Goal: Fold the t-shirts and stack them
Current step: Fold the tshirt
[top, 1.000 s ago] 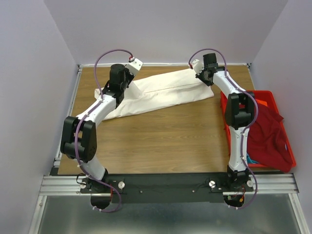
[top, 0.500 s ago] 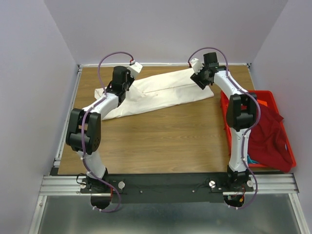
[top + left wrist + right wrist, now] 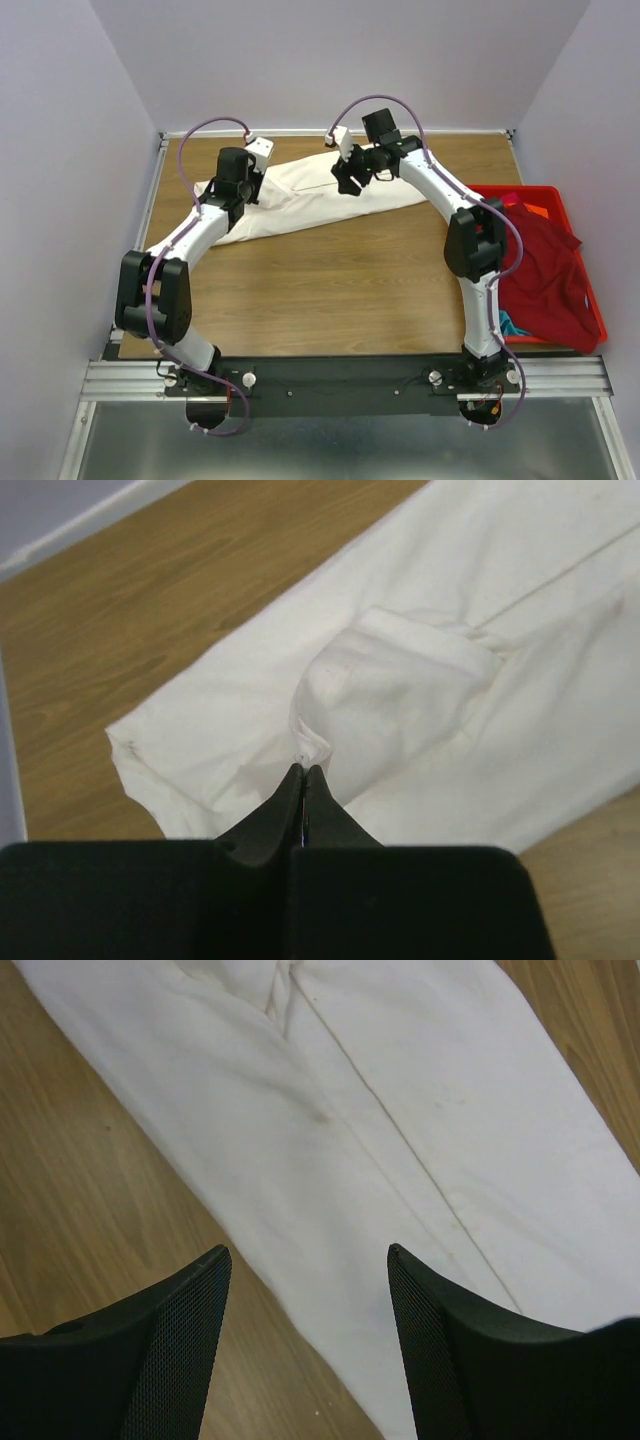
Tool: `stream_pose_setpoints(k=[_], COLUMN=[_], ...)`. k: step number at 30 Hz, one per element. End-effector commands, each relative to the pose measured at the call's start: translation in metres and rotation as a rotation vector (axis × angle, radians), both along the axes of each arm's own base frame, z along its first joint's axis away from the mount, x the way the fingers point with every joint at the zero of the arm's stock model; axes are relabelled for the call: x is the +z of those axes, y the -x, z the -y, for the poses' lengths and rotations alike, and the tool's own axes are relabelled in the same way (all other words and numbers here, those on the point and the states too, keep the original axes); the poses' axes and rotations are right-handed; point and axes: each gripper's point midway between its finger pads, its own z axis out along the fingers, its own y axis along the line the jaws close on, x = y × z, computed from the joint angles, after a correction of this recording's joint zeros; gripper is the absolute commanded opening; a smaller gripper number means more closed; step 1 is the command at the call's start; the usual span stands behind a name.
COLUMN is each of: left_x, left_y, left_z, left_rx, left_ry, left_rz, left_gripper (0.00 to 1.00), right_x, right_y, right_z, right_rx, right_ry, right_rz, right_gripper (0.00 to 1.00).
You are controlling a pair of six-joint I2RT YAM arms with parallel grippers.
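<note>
Left gripper (image 3: pixel 303 772) clenched, seemingly pinching cream t-shirt (image 3: pixel 420 690) fold, right gripper (image 3: pixel 308 1260) spread wide above it, empty.

The dark red shirt (image 3: pixel 545 270) hides most of the teal shirt (image 3: pixel 508 323); the white shirt (image 3: pixel 420 680) runs off both wrist views.

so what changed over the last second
The right gripper opened, apparently releasing the cream-white t-shirt's right end, and swung left to hover over its middle. The left gripper stays pinched shut on the shirt's left part. Red crate and dark red t-shirt have not moved.
</note>
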Motion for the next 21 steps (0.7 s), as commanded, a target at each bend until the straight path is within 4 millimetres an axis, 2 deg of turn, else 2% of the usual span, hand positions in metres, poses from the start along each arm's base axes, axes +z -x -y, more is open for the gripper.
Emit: stream_pose_setpoints(k=[1, 8, 9, 11, 12, 14, 15, 18, 19, 21], left_x=[-0.011, -0.037, -0.05, -0.056, -0.062, -0.063, -0.06, -0.033, -0.017, -0.002], left_y=[0.041, 0.089, 0.097, 0.11, 0.118, 0.127, 0.129, 0.122, 0.114, 0.102], left_z=[0.019, 0.048, 0.049, 0.06, 0.062, 0.065, 0.065, 0.054, 0.044, 0.031], left_rx=[-0.066, -0.146, -0.122, -0.168, -0.178, -0.191, -0.187, -0.142, -0.096, -0.044], left_ry=[0.158, 0.399, 0.444, 0.508, 0.521, 0.548, 0.552, 0.524, 0.494, 0.469], left_rz=[-0.143, -0.388, -0.454, -0.523, -0.551, -0.565, -0.554, -0.435, -0.356, -0.274], left_gripper=[0.0, 0.0, 0.02, 0.06, 0.22, 0.42, 0.47, 0.5, 0.52, 0.56], right_x=[-0.006, -0.006, -0.007, -0.005, -0.007, -0.002, -0.006, -0.007, -0.007, -0.007], right_y=[0.012, 0.021, 0.023, 0.026, 0.029, 0.033, 0.038, 0.047, 0.053, 0.059], right_z=[-0.008, -0.014, -0.014, -0.014, -0.014, -0.012, -0.011, -0.007, -0.004, -0.002], right_rx=[0.01, 0.018, 0.02, 0.023, 0.021, 0.02, 0.022, 0.025, 0.025, 0.027], right_ry=[-0.066, -0.097, -0.101, -0.106, -0.106, -0.11, -0.106, -0.101, -0.098, -0.097], right_rz=[-0.111, -0.151, -0.16, -0.163, -0.174, -0.175, -0.19, -0.203, -0.209, -0.217], right_gripper=[0.71, 0.71, 0.71, 0.71, 0.71, 0.71, 0.71, 0.71, 0.71, 0.71])
